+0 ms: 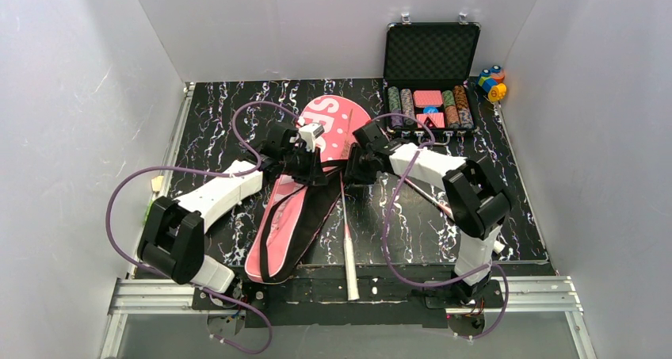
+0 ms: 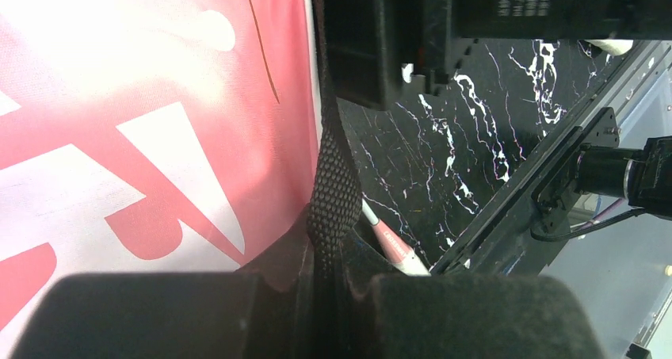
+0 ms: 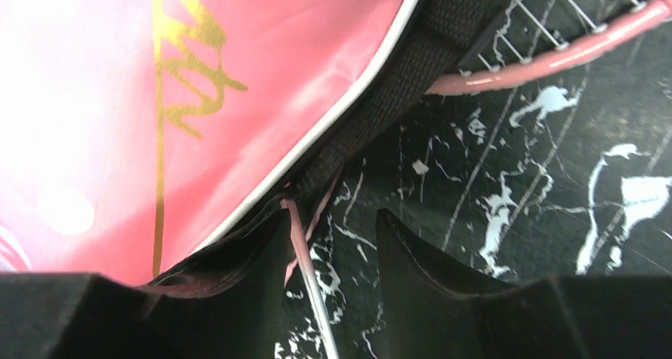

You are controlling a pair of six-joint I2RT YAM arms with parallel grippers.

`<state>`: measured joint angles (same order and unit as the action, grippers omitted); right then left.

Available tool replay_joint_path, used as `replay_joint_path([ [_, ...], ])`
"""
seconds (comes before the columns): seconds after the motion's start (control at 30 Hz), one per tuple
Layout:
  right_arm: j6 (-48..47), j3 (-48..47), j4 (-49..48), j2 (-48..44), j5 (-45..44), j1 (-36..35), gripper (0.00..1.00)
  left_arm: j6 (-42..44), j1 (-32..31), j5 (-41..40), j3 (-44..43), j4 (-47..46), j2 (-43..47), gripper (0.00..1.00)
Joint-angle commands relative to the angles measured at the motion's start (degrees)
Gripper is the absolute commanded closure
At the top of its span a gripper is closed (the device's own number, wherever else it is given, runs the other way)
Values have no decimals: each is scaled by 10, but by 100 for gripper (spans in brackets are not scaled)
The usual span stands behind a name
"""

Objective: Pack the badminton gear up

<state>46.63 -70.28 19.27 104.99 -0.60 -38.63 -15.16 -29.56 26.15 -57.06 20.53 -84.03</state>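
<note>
Left gripper (image 2: 337, 288) is seen pinched tight on the black strap (image 2: 333, 177), right at the edge of the pink SPORT bag (image 2: 143, 97). Right gripper (image 3: 329, 228) is held apart, a thin racket shaft (image 3: 315, 292) straddled between its fingers beside the bag's rim. The bag is laid flat mid-table (image 1: 507, 216), a pink racket frame (image 3: 555, 54) just alongside, a white handle (image 1: 349, 256) pointed at the near edge

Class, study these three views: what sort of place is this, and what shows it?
Probably a robot lab test cell: white walls box in a black marbled table, and the left arm and right arm are mounted on a metal rail.
</note>
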Motion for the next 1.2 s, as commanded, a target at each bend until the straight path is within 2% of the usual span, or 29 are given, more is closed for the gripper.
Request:
replay_joint_path([
  [0.0, 38, 9, -84, 22, 2, 3, 50, 1, -1, 28, -4, 6, 40, 100],
  [0.37, 82, 34, -116, 68, -10, 9, 55, 4, -1, 29, -3, 7, 45, 100],
  [0.83, 101, 162, -259, -35, -15, 37, 53, 14, -1, 22, -1, 11, 47, 100],
  [0.97, 105, 131, -246, -2, 2, 42, 53, 15, -1, 22, 1, 12, 51, 100],
  [1.17, 127, 114, -283, 41, 52, 39, 54, 16, -1, 21, 1, 11, 49, 100],
])
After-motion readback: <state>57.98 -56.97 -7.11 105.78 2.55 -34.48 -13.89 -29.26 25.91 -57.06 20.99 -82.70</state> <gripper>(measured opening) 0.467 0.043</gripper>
